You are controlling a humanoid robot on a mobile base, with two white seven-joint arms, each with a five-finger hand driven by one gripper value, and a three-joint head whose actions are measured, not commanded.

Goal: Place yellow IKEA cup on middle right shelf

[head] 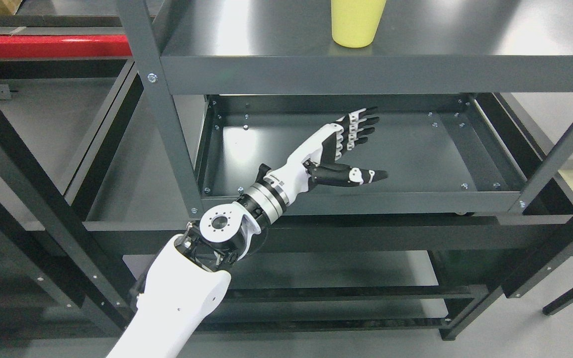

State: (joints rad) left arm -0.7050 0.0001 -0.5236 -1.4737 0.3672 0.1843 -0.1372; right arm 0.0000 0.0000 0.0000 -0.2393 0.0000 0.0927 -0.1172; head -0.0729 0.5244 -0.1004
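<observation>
yellow cup point(355, 22) stands upright on the upper shelf point(316, 72), well above the left hand point(348, 149), whose fingers are spread and empty, probably to leave it standing freely.

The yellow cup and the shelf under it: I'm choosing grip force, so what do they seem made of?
The yellow cup looks like matte moulded plastic: even colour, soft sheen, no glaze. The shelf looks like dark grey painted sheet metal, going by its folded edges, bolts and broad dull reflections.
</observation>
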